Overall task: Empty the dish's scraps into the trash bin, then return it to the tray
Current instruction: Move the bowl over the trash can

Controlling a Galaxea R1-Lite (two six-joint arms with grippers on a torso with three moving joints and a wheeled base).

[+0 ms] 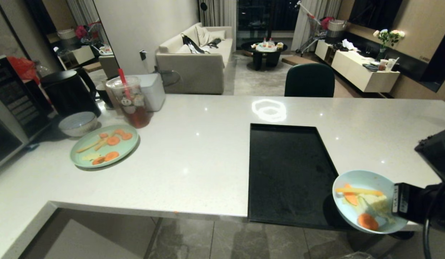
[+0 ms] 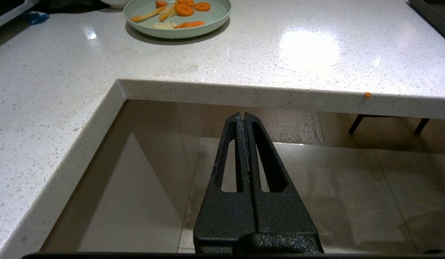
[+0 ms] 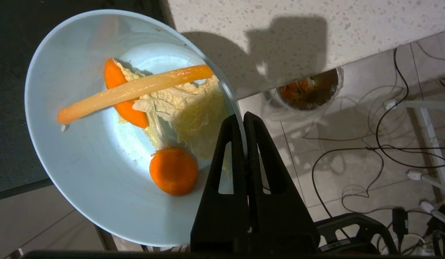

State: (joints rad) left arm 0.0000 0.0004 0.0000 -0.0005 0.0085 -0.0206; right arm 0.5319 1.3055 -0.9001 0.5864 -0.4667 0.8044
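Tabletop (image 1: pixel 208 151) is pale speckled stone, L-shaped. Far left: mint-green plate (image 1: pixel 104 145) with carrot slices and pale strips, a grey-white speckled bowl (image 1: pixel 78 123) just behind it, a plastic cup (image 1: pixel 131 100) of red drink with a red straw, and a black kettle-like pot (image 1: pixel 68 91). A tiny orange crumb (image 2: pixel 367 95) sits on the tabletop's front edge. A dark green chair (image 1: pixel 309 80) stands behind the far edge; sofa and coffee table are further back. Cables (image 3: pixel 388 151) sprawl on the floor to the right, below the tabletop.

Tray (image 1: pixel 287 172): black, on the right part of the tabletop, its near edge overhanging the front lip; nothing lies on it.

Right pincer (image 3: pixel 244 118): clenched on the rim of the dish (image 1: pixel 368 201), one finger inside and one outside the wall. The dish is off the tray, in the air by the tray's near right corner and past the tabletop's edge, tilted. Scraps (image 3: pixel 150 104) are in it: one long pale-orange strip lying across a carrot slice, a crinkled cabbage leaf, and a round carrot slice nearest the pincer.

Trash bin (image 3: pixel 308 90): on the floor below the tabletop's edge, partly hidden by it; orange bits are visible inside. Dish isn't over it.

Left pincer (image 2: pixel 244 118): clenched, holding nothing, low in front of the tabletop's inner corner, over floor tiles.
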